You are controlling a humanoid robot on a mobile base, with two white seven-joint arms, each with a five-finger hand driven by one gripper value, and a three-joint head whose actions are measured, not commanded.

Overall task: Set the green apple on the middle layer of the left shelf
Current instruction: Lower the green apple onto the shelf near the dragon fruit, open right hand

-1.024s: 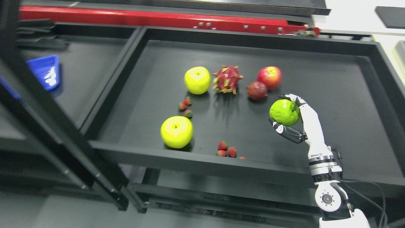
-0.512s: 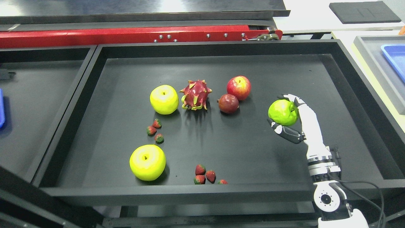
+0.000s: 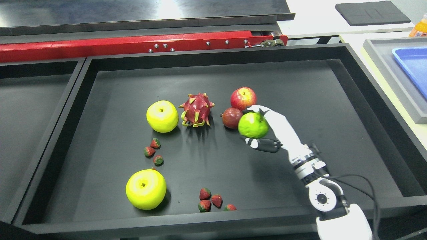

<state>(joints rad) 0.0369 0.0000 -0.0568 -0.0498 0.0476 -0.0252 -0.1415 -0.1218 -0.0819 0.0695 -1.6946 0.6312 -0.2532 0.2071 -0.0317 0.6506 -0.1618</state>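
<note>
Black tray (image 3: 300, 70) is filling the frame; the right hand (image 3: 267, 131) is gripping the green apple (image 3: 253, 125) at centre, beside the passion fruit (image 3: 231, 117), apple lying left of the wrist.

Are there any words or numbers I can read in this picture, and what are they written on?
None: no word, number or sign can be read here.
The orange bottle at the far right edge: any label is too small and blurred to read.
The green apple, held in the right hand: no sticker shows.
The red bar: only bolts, no writing.
</note>
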